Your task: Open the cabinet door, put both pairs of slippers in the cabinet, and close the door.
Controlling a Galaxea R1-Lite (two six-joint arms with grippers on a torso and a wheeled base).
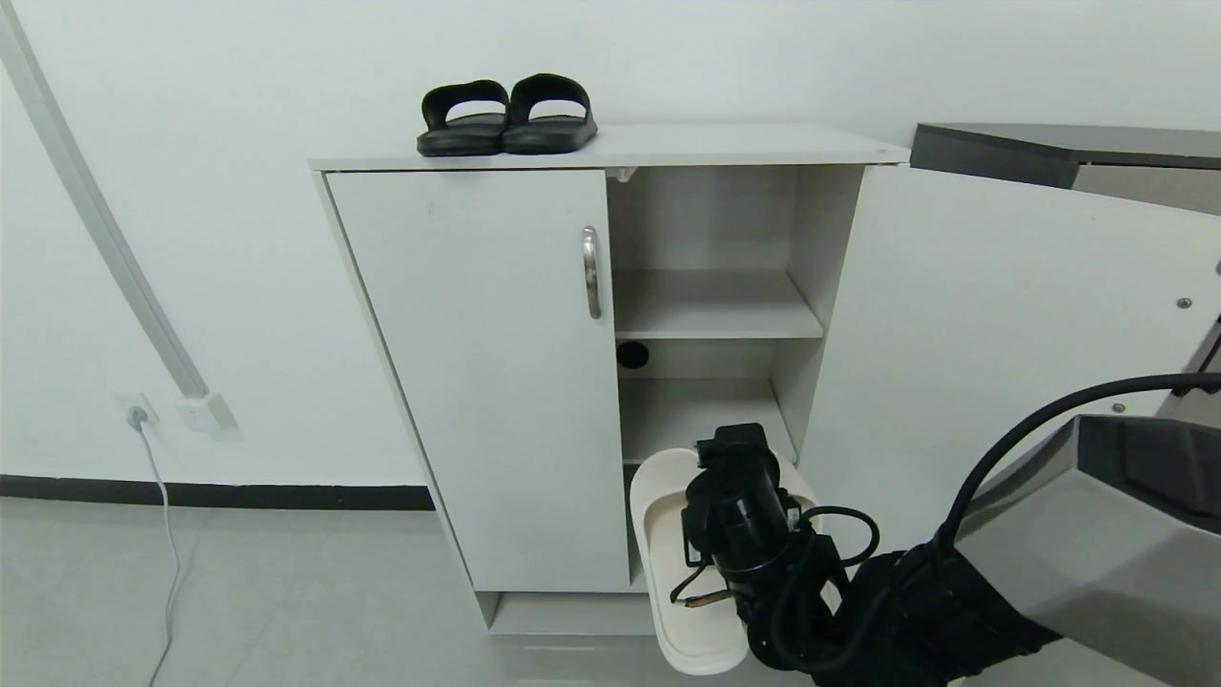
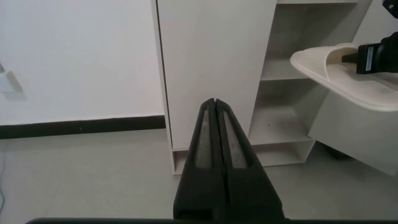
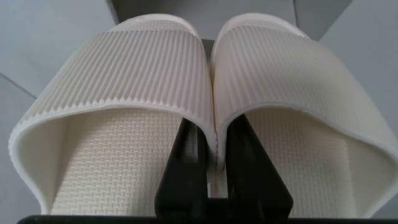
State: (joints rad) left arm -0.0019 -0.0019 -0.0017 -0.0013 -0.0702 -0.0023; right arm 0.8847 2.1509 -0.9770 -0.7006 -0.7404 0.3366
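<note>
My left gripper point(image 2: 214, 102) is pressed shut on nothing and hangs low, off to the left of the cabinet point(image 1: 610, 145). The black slippers point(image 1: 506, 119) sit side by side on the cabinet top, untouched. Below them the left door point(image 1: 477, 382) is closed, its metal handle point(image 1: 591, 272) at the inner edge. My right gripper point(image 3: 213, 143) is clamped on the inner edges of both cream slippers point(image 3: 143, 68), holding the pair together in the air just in front of the lower shelf point(image 1: 701, 415), not yet set down. The right door point(image 1: 983, 363) stands swung wide.

By my reckoning, the door-opening is done and the first pair is about to go in. The black pair and closing the door are left.

On the white wall point(image 1: 191, 191) a grey conduit point(image 1: 95, 210) slants down to a socket point(image 1: 138, 415) with a cable plugged in. A black skirting point(image 1: 210, 494) runs along the pale grey floor point(image 1: 238, 592).
</note>
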